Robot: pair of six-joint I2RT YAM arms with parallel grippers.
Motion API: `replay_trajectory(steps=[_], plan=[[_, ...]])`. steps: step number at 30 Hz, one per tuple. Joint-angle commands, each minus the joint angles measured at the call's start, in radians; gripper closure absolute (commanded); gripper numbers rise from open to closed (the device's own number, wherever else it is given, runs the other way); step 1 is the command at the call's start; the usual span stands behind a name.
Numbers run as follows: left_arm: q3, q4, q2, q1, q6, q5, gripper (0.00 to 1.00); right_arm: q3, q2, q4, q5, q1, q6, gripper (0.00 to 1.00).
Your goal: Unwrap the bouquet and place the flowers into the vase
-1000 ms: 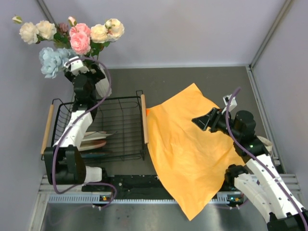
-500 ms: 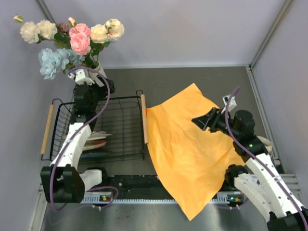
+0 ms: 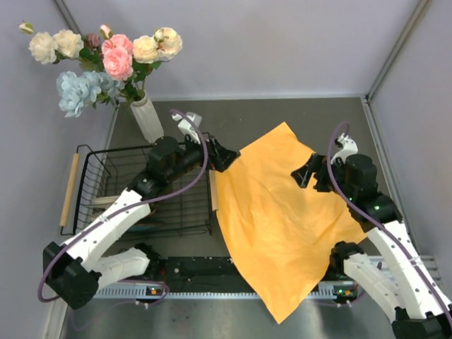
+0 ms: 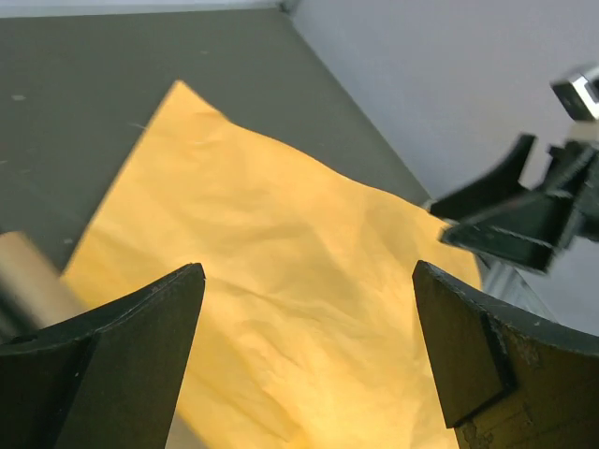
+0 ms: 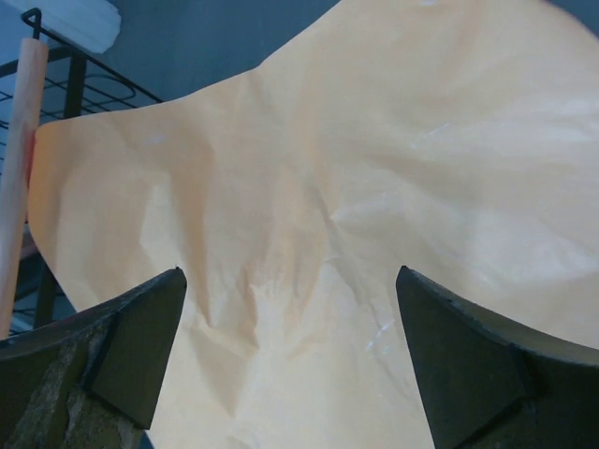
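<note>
Hovering over orange paper [image 3: 275, 219], left hand [image 3: 227, 157] spread wide, right hand [image 3: 304, 175] apparently empty

You had bright, even light from above in the top view. The orange paper [image 3: 275, 233] showed no glare, and only a soft shadow lay on it just under the right gripper [image 3: 305, 173]. On the left wrist camera, the fingers of your left gripper [image 4: 307, 271] were dark and slightly soft, and the right gripper beyond them was blurred. On the right wrist camera, the paper ahead of the fingers looked pale and washed out, and the rack handle [image 5: 19, 168] to their left was out of focus.
</note>
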Motion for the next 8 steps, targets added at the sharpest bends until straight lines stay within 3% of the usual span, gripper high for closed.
replay_trajectory(steps=[1,8], plan=[[0.095,0.016,-0.003,-0.108,0.0,0.062,0.01,0.135,-0.049,-0.148,0.147,-0.004,-0.095,0.01],[0.237,-0.064,0.002,-0.237,0.029,0.079,0.01,0.284,-0.114,-0.315,0.211,-0.006,-0.135,0.01]])
